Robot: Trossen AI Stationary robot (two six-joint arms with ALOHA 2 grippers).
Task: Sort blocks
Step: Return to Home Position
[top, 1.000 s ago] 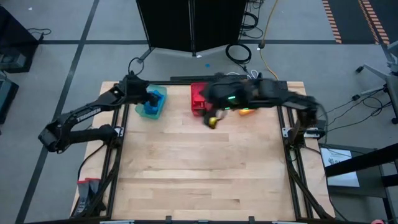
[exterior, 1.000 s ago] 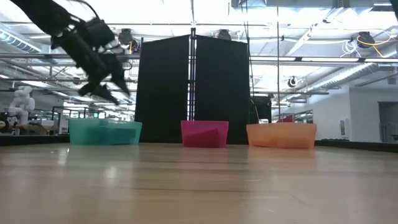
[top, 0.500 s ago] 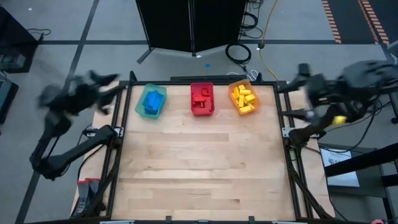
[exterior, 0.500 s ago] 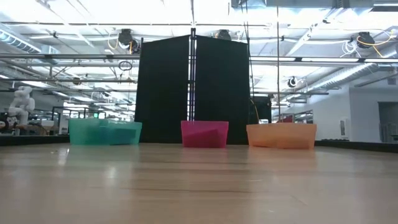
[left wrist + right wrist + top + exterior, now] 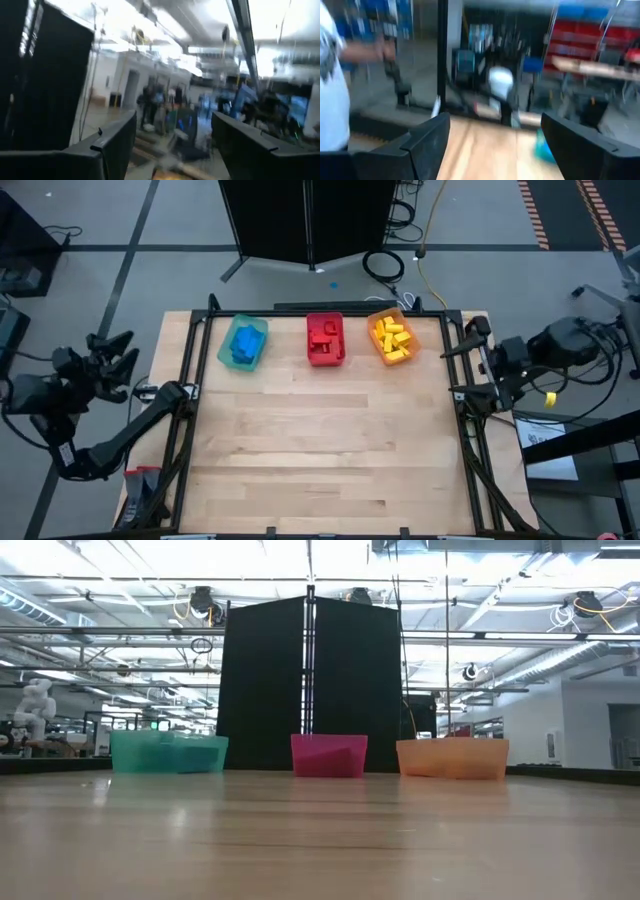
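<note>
The blocks (image 5: 391, 338) lie by colour in the teal bin (image 5: 168, 753), red bin (image 5: 328, 756) and orange bin (image 5: 452, 758) at the wooden table's (image 5: 320, 450) far edge, before a black panel (image 5: 310, 680), while the left gripper (image 5: 112, 352) and right gripper (image 5: 455, 368) hang beyond its sides, both with jaws apart.

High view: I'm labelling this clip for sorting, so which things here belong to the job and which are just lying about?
Job: blue blocks in the teal bin; red blocks in the red bin; yellow blocks in the orange bin; left gripper and right gripper, both open, out at the table's sides.
Lying about: black panel; coiled cable.
</note>
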